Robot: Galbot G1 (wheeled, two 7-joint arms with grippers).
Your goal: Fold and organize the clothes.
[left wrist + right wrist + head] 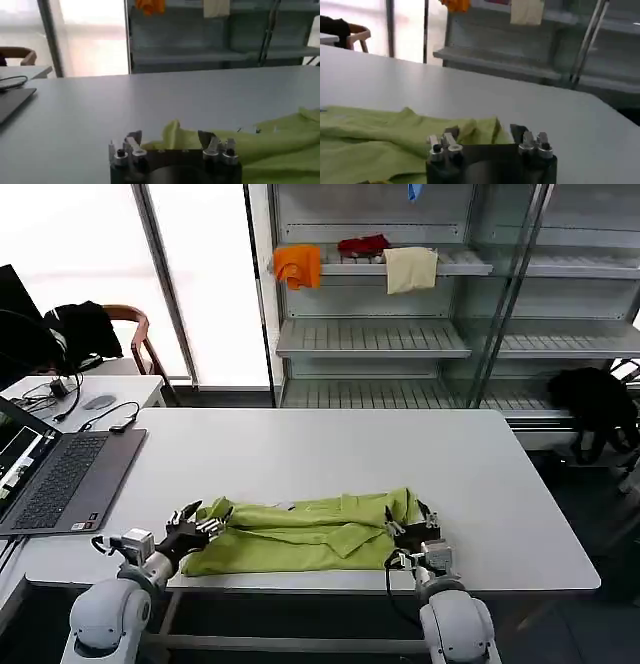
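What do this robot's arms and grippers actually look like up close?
Each arm ends in a rounded, light-grey shell with silver metal fittings at the wrist. The left gripper and right gripper are black, with dark fingers and small silver bolts on the base. Thin black cables loop beside both wrists.

Strong daylight floods in from the blown-out window (215, 274) behind the table (330, 454), leaving its white top evenly lit with faint shadows, while both wrist views look soft and hazy.
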